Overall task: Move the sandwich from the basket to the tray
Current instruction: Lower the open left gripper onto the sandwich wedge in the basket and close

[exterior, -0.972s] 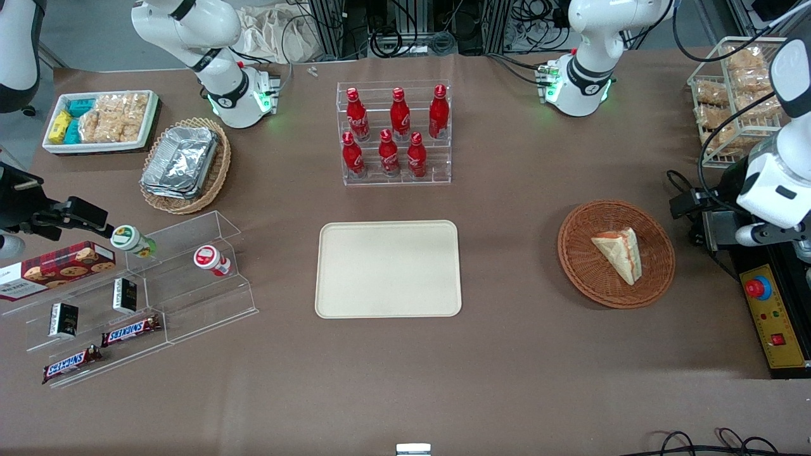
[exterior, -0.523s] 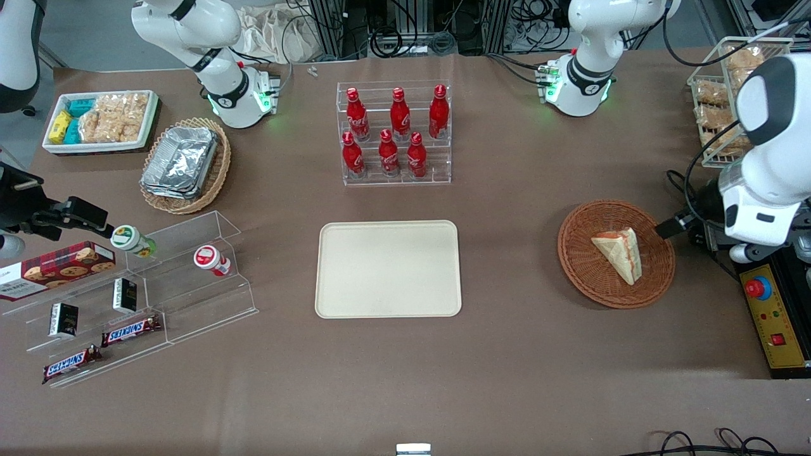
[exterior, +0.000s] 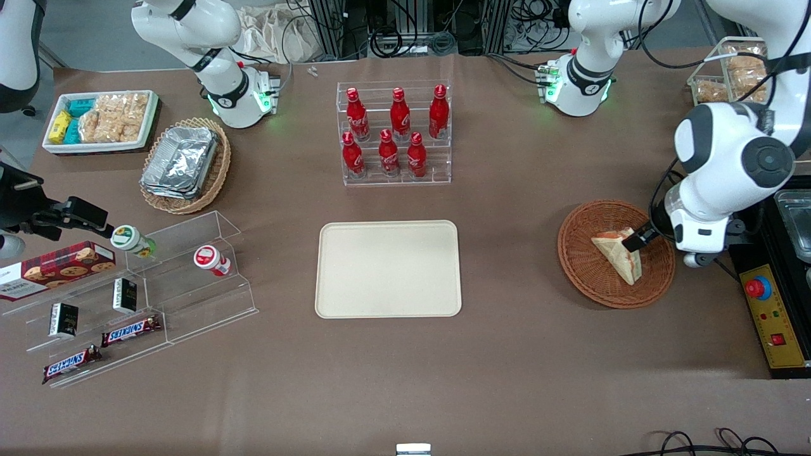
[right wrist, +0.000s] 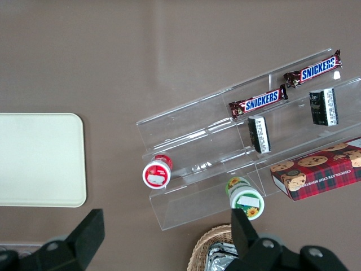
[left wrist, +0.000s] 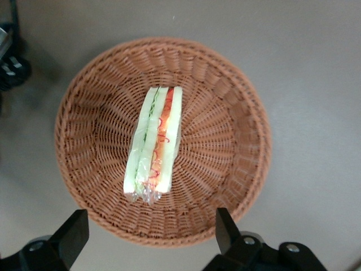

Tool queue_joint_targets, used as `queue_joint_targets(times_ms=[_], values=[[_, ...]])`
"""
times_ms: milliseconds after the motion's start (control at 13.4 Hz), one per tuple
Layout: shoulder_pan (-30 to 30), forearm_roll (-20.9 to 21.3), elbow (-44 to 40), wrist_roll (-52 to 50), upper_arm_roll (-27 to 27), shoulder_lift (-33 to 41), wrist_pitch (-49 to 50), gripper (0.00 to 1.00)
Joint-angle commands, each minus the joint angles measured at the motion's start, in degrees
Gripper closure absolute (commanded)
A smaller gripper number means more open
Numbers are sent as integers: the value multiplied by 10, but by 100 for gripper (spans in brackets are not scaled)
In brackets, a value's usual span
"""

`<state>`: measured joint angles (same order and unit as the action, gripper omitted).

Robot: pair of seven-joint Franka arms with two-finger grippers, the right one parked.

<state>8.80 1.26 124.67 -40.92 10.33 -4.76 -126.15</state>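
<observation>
1. the sandwich (left wrist: 154, 144) is lying in the reddish-brown basket (left wrist: 237, 118), wrapped wedge resting on the weave with its red, orange and green filling edge showing; nothing is touching it
2. the pincer (left wrist: 151, 237) hangs above the basket with its fingers (left wrist: 70, 234) spread wide, wider than the sandwich is thick, and it has hold of nothing; from the front you can see a dark fingertip over the sandwich's edge nearest the working arm's end of the tabletop (exterior: 519, 354)
3. the tray (exterior: 388, 268) sits flat mid-tabletop, well apart from the basket, toward the parked arm's end from it; nothing on it
4. a clear rack of red bottles (exterior: 394, 133) stands farther from the front camera than the tray
5. down at the parked arm's end there's a tan oval basket with foil containers (exterior: 184, 164), a white bin of snack packets (exterior: 101, 120), and a clear stepped stand (exterior: 146, 297) with Snickers bars (right wrist: 258, 102) and a cookie box (right wrist: 318, 174)
</observation>
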Motion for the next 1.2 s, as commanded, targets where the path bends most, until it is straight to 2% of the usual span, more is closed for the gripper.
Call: queue_joint_targets(times_ms=[0,598,673,748,822,897,972,1121], values=[[7,1,27,-11,0,-26,-38,0],[10,0,49,-16,-9,-95,-128,0],[10,0,48,-16,-9,-101,-136,10],[10,0,48,-17,-9,-103,-138,35],[9,0,48,-30,-9,-103,-138,68],[8,0,46,-42,-9,-102,-137,94],[8,0,44,-47,-9,-101,-137,100],[6,1,39,-50,-8,-96,-137,100]])
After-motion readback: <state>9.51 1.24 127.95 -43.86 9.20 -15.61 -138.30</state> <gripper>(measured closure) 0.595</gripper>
